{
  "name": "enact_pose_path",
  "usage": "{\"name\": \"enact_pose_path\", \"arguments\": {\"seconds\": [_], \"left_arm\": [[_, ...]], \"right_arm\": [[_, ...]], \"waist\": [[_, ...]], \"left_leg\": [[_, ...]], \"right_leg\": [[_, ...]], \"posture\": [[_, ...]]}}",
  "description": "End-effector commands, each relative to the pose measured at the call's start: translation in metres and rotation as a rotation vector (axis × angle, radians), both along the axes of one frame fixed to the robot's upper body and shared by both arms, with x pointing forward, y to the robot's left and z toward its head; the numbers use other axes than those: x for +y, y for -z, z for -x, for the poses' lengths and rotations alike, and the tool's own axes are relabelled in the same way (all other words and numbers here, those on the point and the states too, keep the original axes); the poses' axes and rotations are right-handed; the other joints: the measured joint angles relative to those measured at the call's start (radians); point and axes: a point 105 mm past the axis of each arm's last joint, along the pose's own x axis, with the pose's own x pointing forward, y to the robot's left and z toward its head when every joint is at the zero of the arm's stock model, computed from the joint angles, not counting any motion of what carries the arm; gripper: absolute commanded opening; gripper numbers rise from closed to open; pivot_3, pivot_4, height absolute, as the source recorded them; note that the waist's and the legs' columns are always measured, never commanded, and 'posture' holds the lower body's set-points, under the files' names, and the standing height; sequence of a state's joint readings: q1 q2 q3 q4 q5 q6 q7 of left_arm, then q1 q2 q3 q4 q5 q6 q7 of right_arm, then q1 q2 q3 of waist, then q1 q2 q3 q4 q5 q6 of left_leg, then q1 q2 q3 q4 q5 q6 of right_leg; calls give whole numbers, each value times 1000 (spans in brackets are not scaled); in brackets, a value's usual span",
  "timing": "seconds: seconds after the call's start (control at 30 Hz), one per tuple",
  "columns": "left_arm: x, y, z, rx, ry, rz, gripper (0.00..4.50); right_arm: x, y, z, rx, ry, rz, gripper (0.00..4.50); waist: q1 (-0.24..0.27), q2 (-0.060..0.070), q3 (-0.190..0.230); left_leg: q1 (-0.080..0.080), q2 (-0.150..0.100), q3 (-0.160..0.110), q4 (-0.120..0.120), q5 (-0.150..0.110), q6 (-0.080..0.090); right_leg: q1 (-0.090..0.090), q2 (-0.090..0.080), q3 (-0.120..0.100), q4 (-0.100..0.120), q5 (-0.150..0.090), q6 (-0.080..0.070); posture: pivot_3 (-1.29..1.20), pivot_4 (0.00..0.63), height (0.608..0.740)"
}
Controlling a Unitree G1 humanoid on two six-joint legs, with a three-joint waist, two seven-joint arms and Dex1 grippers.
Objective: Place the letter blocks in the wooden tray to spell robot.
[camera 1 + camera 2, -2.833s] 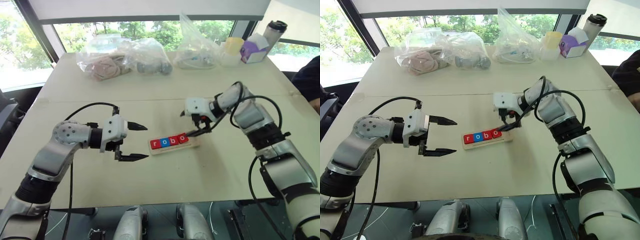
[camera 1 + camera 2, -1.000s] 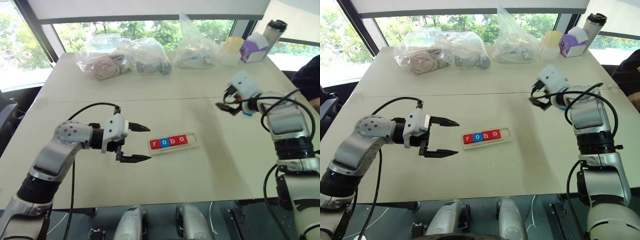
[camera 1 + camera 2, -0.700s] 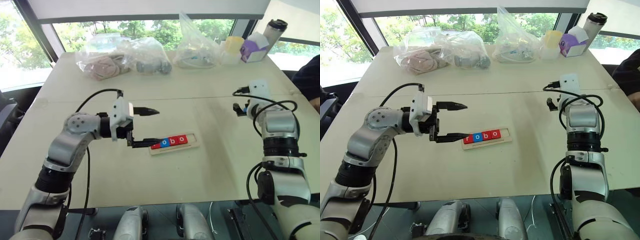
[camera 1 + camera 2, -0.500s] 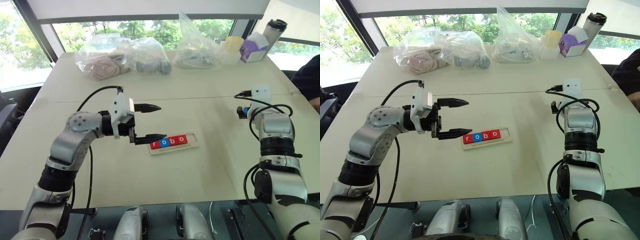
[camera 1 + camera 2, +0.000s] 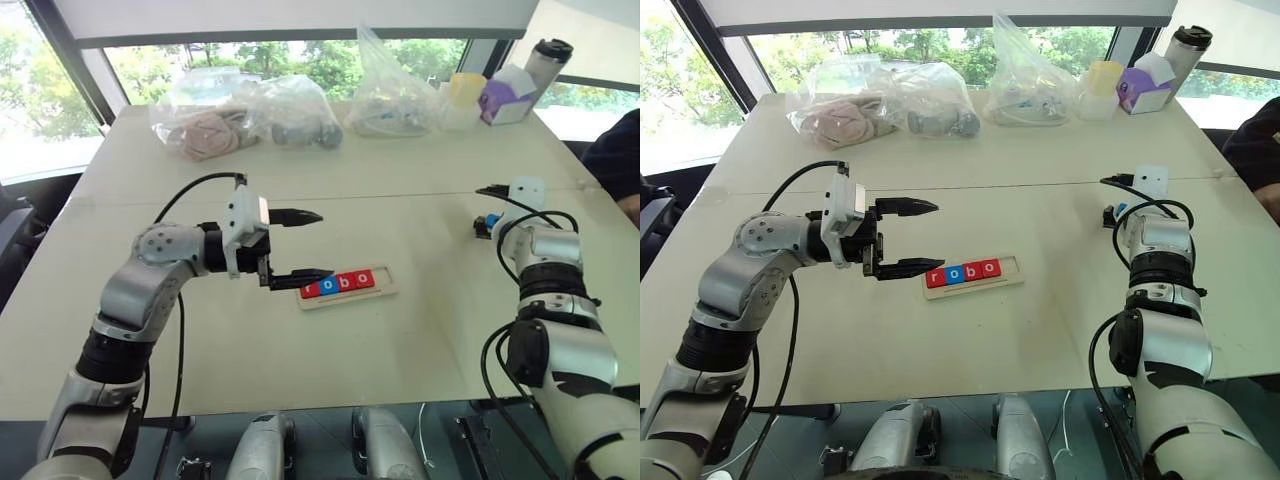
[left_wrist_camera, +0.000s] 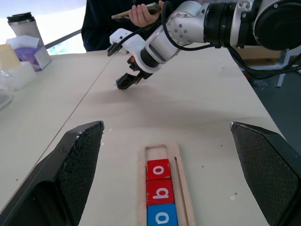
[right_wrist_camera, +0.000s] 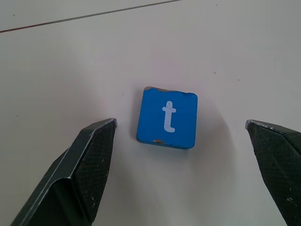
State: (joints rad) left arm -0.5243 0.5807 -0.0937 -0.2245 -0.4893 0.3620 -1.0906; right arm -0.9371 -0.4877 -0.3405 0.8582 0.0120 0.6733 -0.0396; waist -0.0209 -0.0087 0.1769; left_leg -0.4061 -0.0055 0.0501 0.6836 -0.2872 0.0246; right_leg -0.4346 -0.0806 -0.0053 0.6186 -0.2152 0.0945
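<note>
Pale table (image 5: 400,330) — plastic bags (image 5: 250,112) by the windows (image 5: 40,90).

both end effectors (image 5: 298,246) (image 7: 181,155) agape (nothing held).

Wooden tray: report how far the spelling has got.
Done: four blocks reading r, o, b, o sit in the wooden tray, its last slot empty. In hand: the open right gripper hovers around the blue t block, lying flat on the table. Left: grasp it and place it after the last o.
</note>
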Motion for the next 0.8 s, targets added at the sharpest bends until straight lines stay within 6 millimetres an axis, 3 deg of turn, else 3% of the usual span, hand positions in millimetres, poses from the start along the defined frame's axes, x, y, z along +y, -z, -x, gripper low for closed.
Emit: {"name": "enact_pose_path", "arguments": {"seconds": [0.03,0.17,0.2,0.37,0.4,0.47,0.6,0.7,0.8], "left_arm": [[-2,-9,7,-54,17,-2,4500],[-3,-8,7,-53,15,-5,4500],[-3,-8,7,-54,14,-5,4500],[-2,-8,6,-55,14,-8,4500],[-2,-8,6,-55,14,-10,4500],[-2,-8,7,-50,20,-15,4500],[-2,-5,8,-36,40,-27,4500],[-2,-4,9,-34,48,-31,4500],[-3,-4,8,-36,52,-31,4500]], "right_arm": [[0,-9,-4,-34,3,-13,3583],[2,-9,-6,-30,-14,-3,1460],[3,-9,-7,-28,-18,1,1162],[11,-17,-6,9,-127,59,1163],[18,-32,-2,0,-222,107,1163],[47,-51,15,5,-498,154,1163],[89,-57,67,103,-903,183,1163],[96,-54,95,191,-1038,209,1163],[89,-52,101,229,-998,238,1163]], "waist": [[0,0,0],[4,0,0],[4,0,0],[1,0,0],[1,0,0],[8,2,1],[10,4,1],[8,3,1],[7,3,1]], "left_leg": [[0,0,0,0,0,0],[0,0,0,0,0,0],[0,0,0,0,0,0],[0,0,0,0,0,0],[0,0,0,0,0,0],[0,0,-1,0,0,0],[-2,0,-3,0,-1,2],[-1,0,-3,0,-1,2],[0,0,-2,1,-1,2]], "right_leg": [[0,0,0,0,0,0],[0,0,0,0,0,0],[0,0,0,0,0,0],[1,0,0,-1,0,0],[0,0,0,-1,0,0],[0,1,0,-1,0,0],[-1,0,-1,-1,1,2],[0,1,-1,-3,1,3],[2,0,-1,-5,0,1]], "posture": [[0,150,740],[0,150,740],[0,150,740],[0,150,740],[0,150,740],[0,150,740],[0,150,740],[0,150,740],[0,150,740]]}}
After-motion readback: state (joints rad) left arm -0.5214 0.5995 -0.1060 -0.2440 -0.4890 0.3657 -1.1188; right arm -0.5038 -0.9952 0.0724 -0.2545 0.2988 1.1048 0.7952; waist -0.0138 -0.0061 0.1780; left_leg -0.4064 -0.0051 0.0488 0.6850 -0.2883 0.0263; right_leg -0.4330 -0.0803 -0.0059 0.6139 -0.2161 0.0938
